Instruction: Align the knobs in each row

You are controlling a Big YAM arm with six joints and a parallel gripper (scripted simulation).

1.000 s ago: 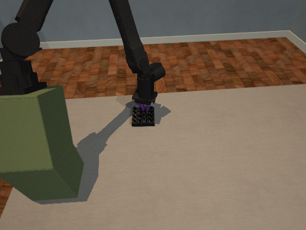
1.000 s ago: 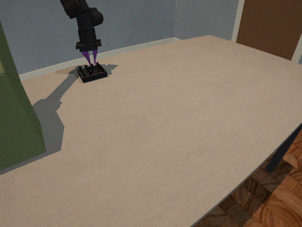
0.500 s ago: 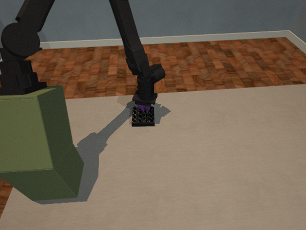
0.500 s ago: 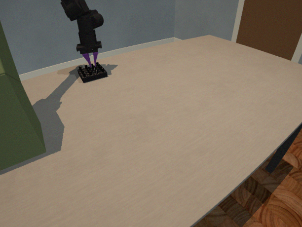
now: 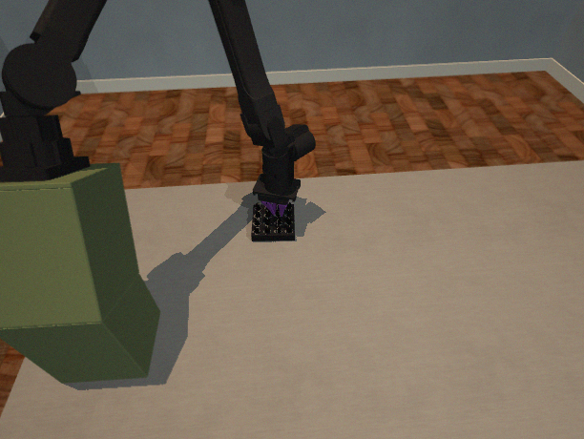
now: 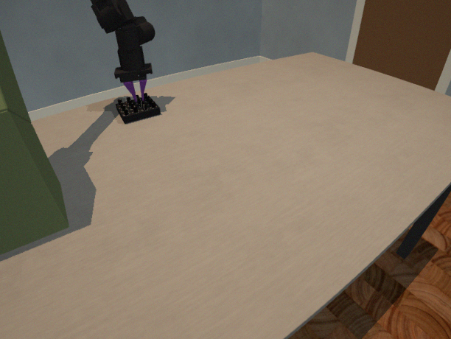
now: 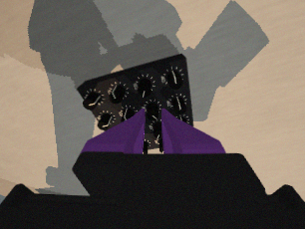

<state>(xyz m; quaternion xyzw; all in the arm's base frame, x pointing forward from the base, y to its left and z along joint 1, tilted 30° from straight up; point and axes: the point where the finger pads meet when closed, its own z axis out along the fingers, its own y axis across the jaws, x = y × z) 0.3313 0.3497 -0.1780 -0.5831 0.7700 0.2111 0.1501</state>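
Note:
The black knob box (image 5: 272, 224) stands on the table near its far edge; it also shows in the exterior view (image 6: 138, 109) and in the wrist view (image 7: 140, 100). Its knobs are black with white lines and rings of marks. My gripper (image 5: 277, 210) points straight down over the box, its purple fingers (image 6: 137, 97) close together with a narrow gap. In the wrist view the fingertips straddle one knob (image 7: 152, 130) in the middle of the box. I cannot tell whether they touch it. The fingers hide the rows nearest the camera. The names are too small to read.
A large green block (image 5: 52, 267) carrying the arm's base stands at the table's left side and also shows in the exterior view (image 6: 22, 177). The arm's shadow falls left of the box. The table's far edge lies just behind the box.

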